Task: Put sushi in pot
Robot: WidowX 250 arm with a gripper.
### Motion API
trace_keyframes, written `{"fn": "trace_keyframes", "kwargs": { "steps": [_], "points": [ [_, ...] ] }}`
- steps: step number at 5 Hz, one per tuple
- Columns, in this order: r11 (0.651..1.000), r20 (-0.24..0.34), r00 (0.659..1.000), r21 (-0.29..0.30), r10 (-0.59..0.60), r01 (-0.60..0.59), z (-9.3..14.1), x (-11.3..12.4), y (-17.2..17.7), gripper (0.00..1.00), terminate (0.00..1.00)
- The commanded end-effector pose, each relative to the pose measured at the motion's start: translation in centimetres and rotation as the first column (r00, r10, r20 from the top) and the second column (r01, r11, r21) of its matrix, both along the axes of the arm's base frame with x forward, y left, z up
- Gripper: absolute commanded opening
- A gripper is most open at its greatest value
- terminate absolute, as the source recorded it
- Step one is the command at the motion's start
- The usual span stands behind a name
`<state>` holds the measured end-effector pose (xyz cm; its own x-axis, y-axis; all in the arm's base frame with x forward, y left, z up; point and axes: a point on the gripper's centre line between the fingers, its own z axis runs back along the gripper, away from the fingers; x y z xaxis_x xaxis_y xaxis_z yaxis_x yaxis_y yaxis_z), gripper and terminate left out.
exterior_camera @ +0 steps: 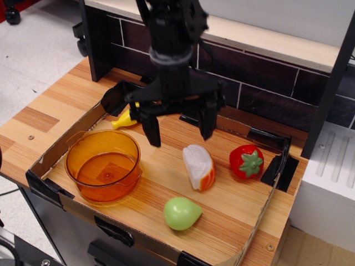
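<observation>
claw [178, 128]: black, hanging in the upper middle of the frame, jaws spread wide, gripping nothing
sushi [198, 167]: centre of the frame, on the wooden tray [233, 213], white rice side up, orange edge lower right; below the claw, apart from it
pot [103, 164]: left of centre, upright, nothing inside
strawberry [247, 161]: right of the sushi, near it
green pear [181, 213]: lower middle
yellow toy [125, 118]: upper left, partly behind the claw
</observation>
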<state>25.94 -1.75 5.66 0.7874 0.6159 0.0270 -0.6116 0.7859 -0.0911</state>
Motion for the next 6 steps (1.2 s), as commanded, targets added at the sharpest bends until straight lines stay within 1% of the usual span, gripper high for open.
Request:
{"fn": "trace_keyframes", "kwargs": {
  "steps": [1, 3, 4, 5, 6],
  "points": [
    [0.999, 0.056, 0.998, -0.038, -0.004, 0.006, -0.5, 1.2, -1.1, 1.00, 0.00],
    [1.000, 0.045, 0.999, -0.011, -0.005, 0.005, -2.5, 0.8, -2.0, 1.00, 0.00],
    [1.000, 0.019, 1.000, -0.005, 0.007, -0.007, -3.3, 0.8, -2.1, 1.00, 0.00],
    [1.000, 0.010, 1.000, 0.000, 0.012, -0.012, -3.6, 0.8, -2.3, 1.00, 0.00],
    [1.000, -0.004, 1.000, 0.007, 0.009, -0.009, -3.9, 0.8, -2.3, 0.00, 0.00]
  ]
}}
